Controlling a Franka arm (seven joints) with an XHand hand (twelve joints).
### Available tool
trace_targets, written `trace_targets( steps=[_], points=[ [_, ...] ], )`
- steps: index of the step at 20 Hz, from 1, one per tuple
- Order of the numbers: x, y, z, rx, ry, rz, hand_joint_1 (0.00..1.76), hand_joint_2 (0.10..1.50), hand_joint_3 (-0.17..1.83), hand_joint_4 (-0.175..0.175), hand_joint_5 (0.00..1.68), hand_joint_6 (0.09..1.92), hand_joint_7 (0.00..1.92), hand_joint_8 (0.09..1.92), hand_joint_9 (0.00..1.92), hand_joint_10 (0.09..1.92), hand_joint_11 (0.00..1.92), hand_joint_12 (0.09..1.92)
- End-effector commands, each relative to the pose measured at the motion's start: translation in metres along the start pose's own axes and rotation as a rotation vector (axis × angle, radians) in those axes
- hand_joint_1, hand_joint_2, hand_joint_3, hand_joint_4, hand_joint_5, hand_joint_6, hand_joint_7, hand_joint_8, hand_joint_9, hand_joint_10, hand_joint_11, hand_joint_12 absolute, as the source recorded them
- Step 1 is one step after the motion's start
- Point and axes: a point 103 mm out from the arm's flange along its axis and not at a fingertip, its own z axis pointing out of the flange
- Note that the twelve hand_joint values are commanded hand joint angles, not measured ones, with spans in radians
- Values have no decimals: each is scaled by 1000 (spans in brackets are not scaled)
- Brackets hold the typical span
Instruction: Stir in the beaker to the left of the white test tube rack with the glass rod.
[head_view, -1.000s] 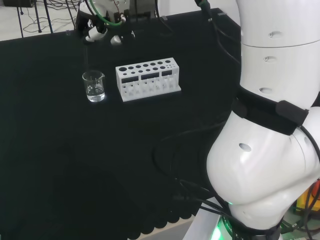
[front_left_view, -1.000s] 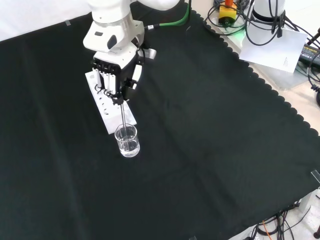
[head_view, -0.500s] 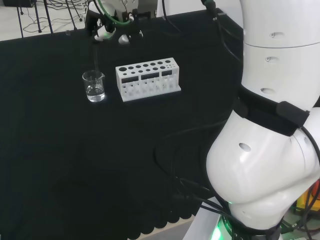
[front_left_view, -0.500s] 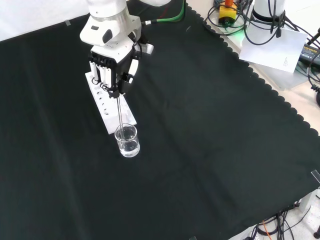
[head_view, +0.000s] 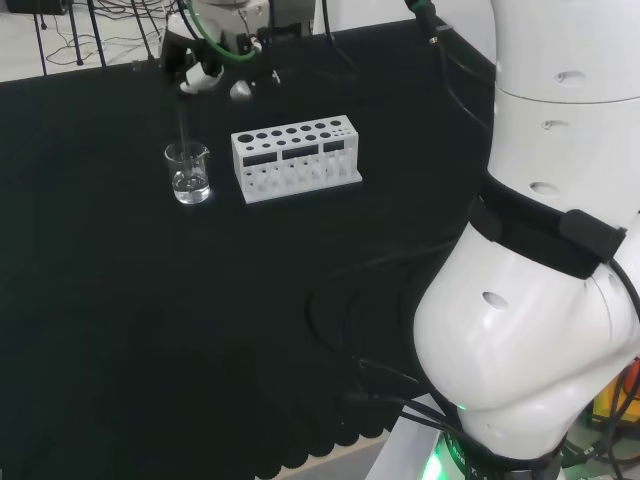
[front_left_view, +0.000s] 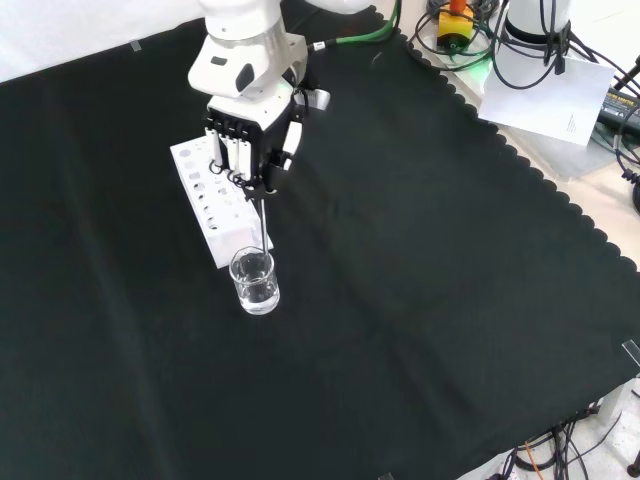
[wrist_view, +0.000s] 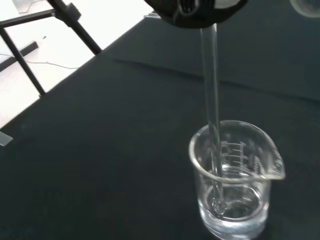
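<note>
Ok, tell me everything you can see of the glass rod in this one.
The thin, straight, clear glass rod hangs nearly upright, leaning slightly in the front view. Its top is pinched in the curled fingers of the black and white robot hand. Its rounded lower end sits inside the small clear glass beaker, under the clear liquid near the bottom, close by the wall. In the head view the beaker stands left of the white test tube rack on the black cloth.

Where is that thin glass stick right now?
The glass rod hangs from the hand, its lower end down inside the beaker. In the head view that beaker stands just left of the white test tube rack.
</note>
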Motion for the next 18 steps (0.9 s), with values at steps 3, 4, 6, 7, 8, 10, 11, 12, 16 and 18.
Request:
trace_targets(
  steps=[3,4,6,7,8,10,11,12,16,18],
  points=[
    [-1,13,-5,-8,-22,-11,1305,1030,1,-175,1167,386,1222,903,1827,236,1283,722],
    [-4,15,-5,-9,-23,-12,1305,1030,1,-175,1167,386,1222,903,1827,235,1282,721],
    [-10,19,-4,-7,-30,-8,1305,1030,1,-175,1167,386,1222,903,1827,235,1282,721],
    [-13,21,-4,-7,-30,-4,1305,1030,1,-175,1167,386,1222,903,1827,235,1281,721],
    [-16,22,-4,-7,-28,0,1305,1030,1,-175,1167,386,1222,903,1827,235,1281,721],
    [-21,22,-3,-9,-24,5,1305,1030,1,-175,1167,386,1222,903,1828,235,1281,721],
    [-23,22,-2,-8,-25,7,1305,1030,1,-175,1167,386,1222,903,1828,235,1281,721],
    [-25,21,-2,-8,-20,7,1305,1030,1,-175,1167,386,1222,903,1828,235,1281,720],
    [-23,21,-4,-11,-23,2,1305,1030,1,-175,1166,387,1222,903,1828,235,1281,720],
    [-22,18,-6,-16,-31,-3,1305,1030,0,-175,1166,387,1222,903,1828,235,1281,720]
  ],
)
